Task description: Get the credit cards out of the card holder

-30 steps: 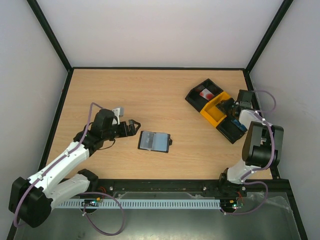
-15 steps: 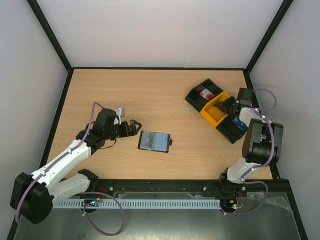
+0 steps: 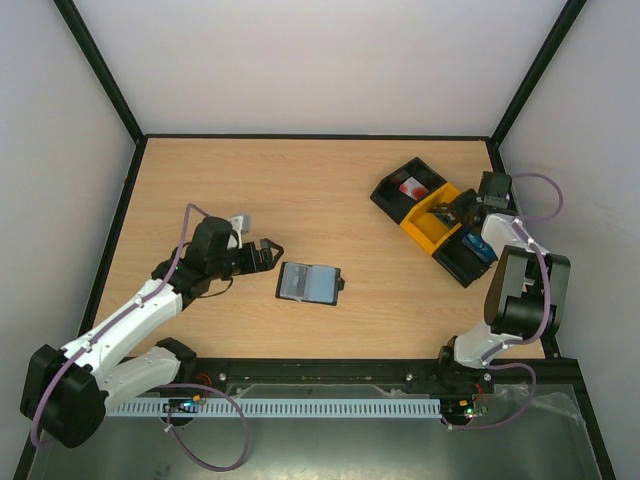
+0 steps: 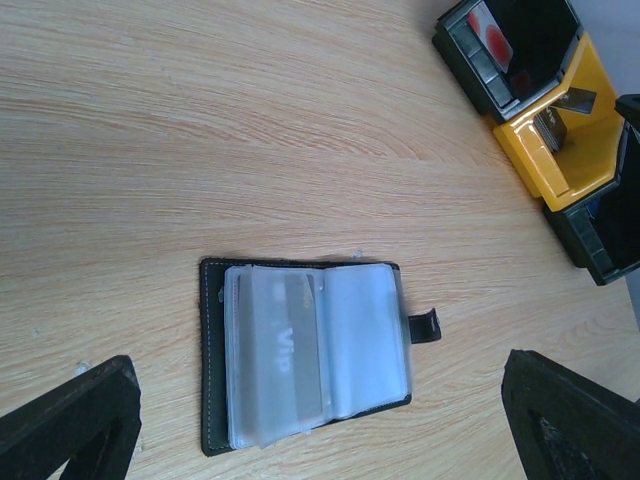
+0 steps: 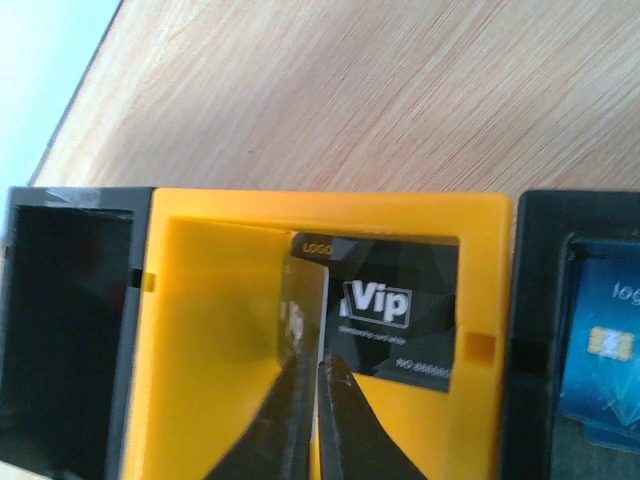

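Note:
The black card holder [image 3: 308, 283] lies open on the table, its clear sleeves [image 4: 365, 340] facing up. One credit card [image 4: 290, 350] with pale lettering shows through a sleeve. My left gripper [image 3: 265, 251] is open just left of the holder, its fingers [image 4: 80, 420] on either side of it in the left wrist view. My right gripper [image 5: 318, 375] hangs inside the yellow bin [image 5: 210, 300], shut on the edge of a thin credit card [image 5: 303, 305] that stands upright.
A black Vip card [image 5: 400, 310] lies flat in the yellow bin [image 3: 428, 222]. One black bin [image 3: 405, 195] holds a red-marked card [image 3: 412, 187]. The other black bin [image 3: 465, 262] holds a blue card [image 5: 605, 345]. Black frame rails edge the table.
My right wrist has shifted slightly toward the far right over the bins, still with the card. The left arm and the holder have barely moved.

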Motion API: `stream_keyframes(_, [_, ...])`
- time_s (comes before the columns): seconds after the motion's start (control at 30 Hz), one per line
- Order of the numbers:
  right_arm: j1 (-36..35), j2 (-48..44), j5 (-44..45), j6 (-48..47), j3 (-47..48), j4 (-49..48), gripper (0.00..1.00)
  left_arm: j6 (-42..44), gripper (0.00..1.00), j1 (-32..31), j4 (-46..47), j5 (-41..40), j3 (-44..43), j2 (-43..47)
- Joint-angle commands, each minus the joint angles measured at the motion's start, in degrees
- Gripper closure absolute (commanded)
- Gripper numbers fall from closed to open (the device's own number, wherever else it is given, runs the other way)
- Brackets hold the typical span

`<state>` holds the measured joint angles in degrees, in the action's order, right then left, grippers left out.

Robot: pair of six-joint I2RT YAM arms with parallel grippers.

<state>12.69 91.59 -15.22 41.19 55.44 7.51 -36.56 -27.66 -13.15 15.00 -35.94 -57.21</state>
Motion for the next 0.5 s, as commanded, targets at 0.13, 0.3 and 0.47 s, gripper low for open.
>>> stream_keyframes(0.13, [-1.52,-0.35,-2.91,-1.67,1.37,-0.12,0.98,-0.95,0.01,0.4,1.93,1.78,0.25,-1.74])
stream_keyframes(0.3, [-1.53,3.54,-0.61,-2.56,4.14,2.18,0.98,-1.06,0.01,0.41,1.58,1.97,0.32,-2.59])
stream_keyframes(0.47, [-1.53,7.19,3.98,-4.0,7.64,5.77,0.98,-0.93,0.01,0.41,0.89,1.4,0.39,-2.98])
